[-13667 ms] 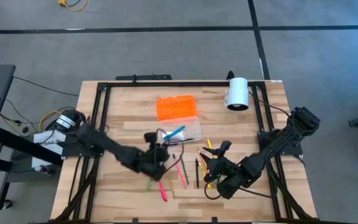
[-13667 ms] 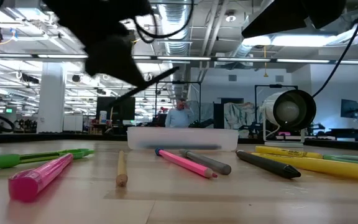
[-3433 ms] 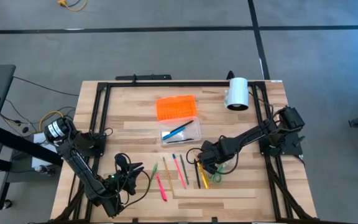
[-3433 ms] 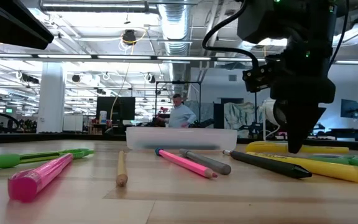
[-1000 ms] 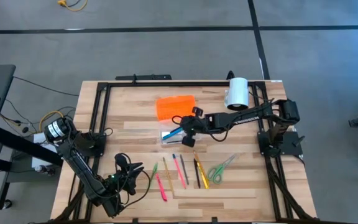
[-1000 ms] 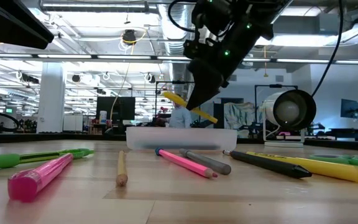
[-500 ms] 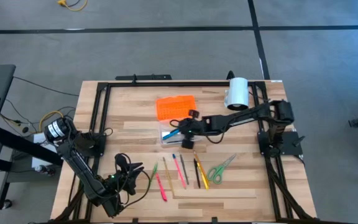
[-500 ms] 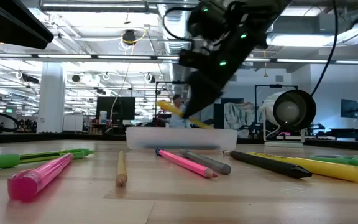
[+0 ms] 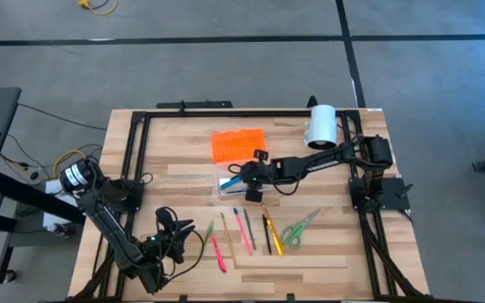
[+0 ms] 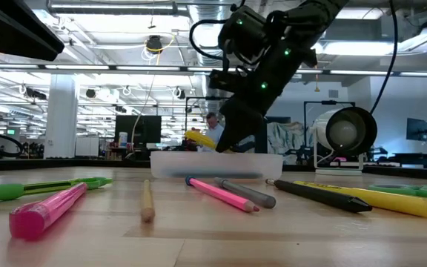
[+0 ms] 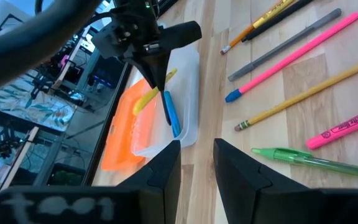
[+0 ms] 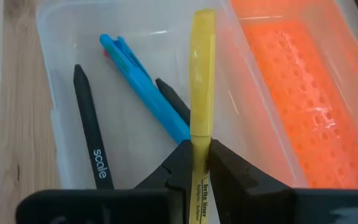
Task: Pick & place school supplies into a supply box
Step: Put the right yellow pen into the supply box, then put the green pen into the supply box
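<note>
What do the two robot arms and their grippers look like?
Both arms are black, built of slim jointed segments with loose black cables along them. The right gripper has two tapering black fingers, and small green lights glow on its wrist. The left gripper has two broad, flat black fingers.

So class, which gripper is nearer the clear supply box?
Right. The right gripper hangs directly over the supply box, holding a yellow highlighter; the left gripper waits near the table's front edge.
</note>
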